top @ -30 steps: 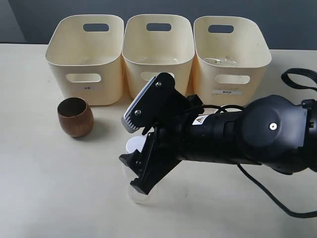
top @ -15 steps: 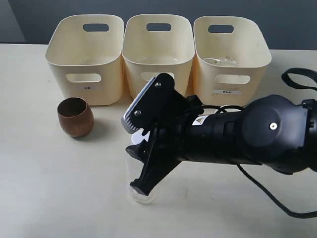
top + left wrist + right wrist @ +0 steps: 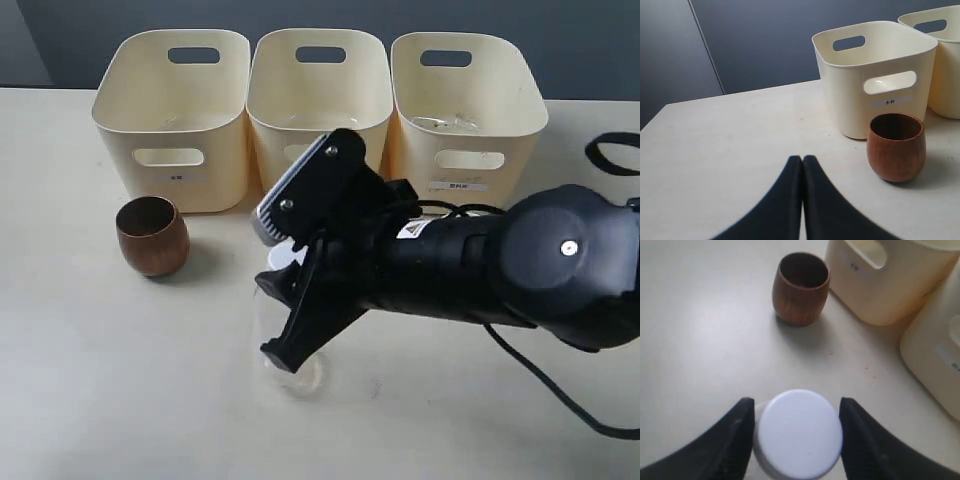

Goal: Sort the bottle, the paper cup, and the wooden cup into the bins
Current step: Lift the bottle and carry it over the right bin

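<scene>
Clear plastic bottle point(image 3: 285, 345) with a white screw cap point(image 3: 798, 434), standing on the desk just in front of the middle of the three bins point(image 3: 320, 100), mostly hidden behind the right gripper point(image 3: 280, 320) in the exterior view. Looks empty, so probably very light, thin-walled and a bit squishy, with a smooth, slippery skin. Easy to tip or to crush if squeezed hard. Best hold is likely high up, around the neck or shoulder just under the cap, where the plastic is stiffest. Pretty much where the jaws sit now: one on each side of the cap in the right wrist view, pressed close against it, so apparently clamped on the bottle, though actual contact at the body is out of sight.

Long axis close to vertical, cap up, base toward the desk; maybe tilted a touch, hard to say through the arm. Can't tell whether the base is resting on the desk or just off it.

Wooden cup point(image 3: 152, 236) upright at about 10 o'clock from the bottle, mouth up, well apart from it, near the front of the left bin point(image 3: 875, 75). Stiff, heavier, not fragile.

Left gripper point(image 3: 802, 165) low over bare desk, jaws pressed together and holding nothing, cup off at about 2 o'clock from the tips in that view.

Paper cup not seen on the desk anywhere.
</scene>
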{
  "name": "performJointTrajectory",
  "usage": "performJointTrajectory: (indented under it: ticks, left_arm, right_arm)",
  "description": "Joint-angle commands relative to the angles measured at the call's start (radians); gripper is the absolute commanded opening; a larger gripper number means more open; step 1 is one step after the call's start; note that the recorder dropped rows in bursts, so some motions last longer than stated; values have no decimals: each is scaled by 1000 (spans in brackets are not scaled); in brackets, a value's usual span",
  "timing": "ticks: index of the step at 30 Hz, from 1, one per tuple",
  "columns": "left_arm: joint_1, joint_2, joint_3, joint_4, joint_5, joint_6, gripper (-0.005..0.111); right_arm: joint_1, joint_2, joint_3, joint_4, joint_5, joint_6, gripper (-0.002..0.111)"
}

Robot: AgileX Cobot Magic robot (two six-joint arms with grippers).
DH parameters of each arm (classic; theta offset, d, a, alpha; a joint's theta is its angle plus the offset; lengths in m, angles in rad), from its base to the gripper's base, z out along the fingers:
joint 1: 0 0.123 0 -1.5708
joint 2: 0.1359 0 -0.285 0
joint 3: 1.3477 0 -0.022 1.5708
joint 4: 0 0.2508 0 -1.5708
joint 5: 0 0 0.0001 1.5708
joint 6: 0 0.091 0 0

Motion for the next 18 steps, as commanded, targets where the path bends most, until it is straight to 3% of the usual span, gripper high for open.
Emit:
performJointTrajectory:
  ticks: [1,11,18]
  left_arm:
    - [2,-5,1,-1,1,-2,0]
    - [2,-5,1,-1,1,-2,0]
    - [2,-5,1,-1,1,-2,0]
  right_arm:
    - [2,-88,-10,11,-39,-3,-1]
    - [0,-184,-16,90,-656,-3,-1]
    - [-4,-184,-31,85,-946,-7,-1]
